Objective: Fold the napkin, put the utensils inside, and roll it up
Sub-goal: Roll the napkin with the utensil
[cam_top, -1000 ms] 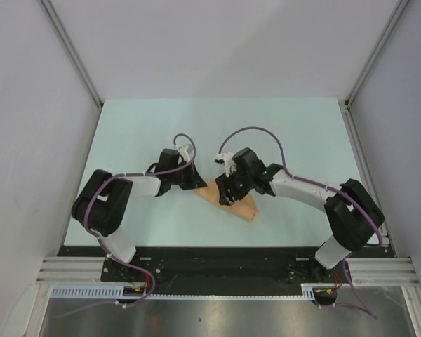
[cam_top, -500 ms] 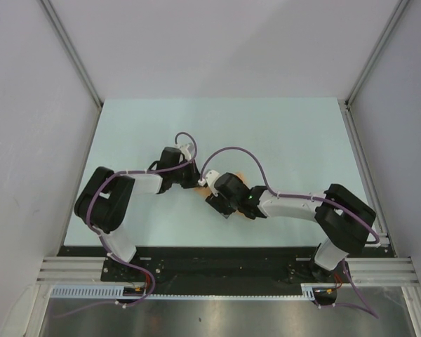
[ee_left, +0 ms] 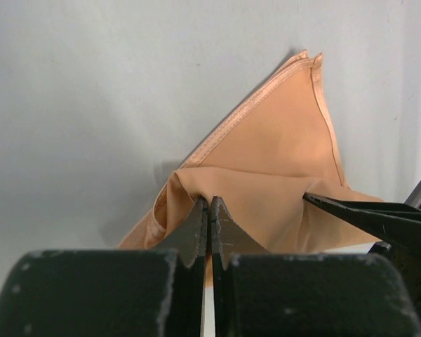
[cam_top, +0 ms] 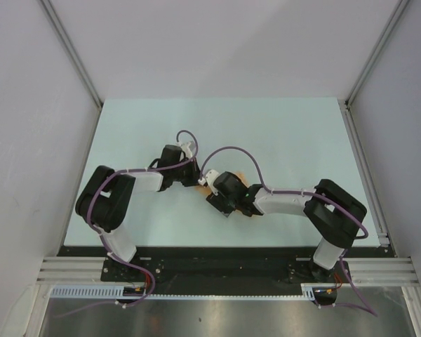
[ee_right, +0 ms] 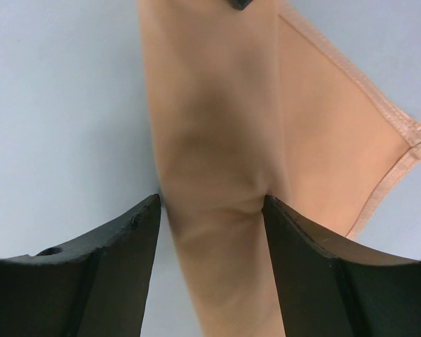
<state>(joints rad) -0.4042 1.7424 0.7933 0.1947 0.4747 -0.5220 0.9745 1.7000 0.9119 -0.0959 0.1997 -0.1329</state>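
Left gripper (ee_left: pixel 209 210) pinched tight on a fold of the napkin (ee_left: pixel 266 161), mid-counter (cam_top: pixel 126 126). Right gripper (ee_right: pixel 210 210) spread wide, straddling the rolled cloth; whether its fingers touch it, I can't tell.

lab test cell | grey panel walls (cam_top: pixel 231 42) | pale table (cam_top: pixel 295 133)

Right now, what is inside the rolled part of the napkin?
Nothing can be seen inside. The napkin shows only peach cloth; its folds cover the inside, so a utensil there cannot be confirmed. The right gripper straddles the roll.
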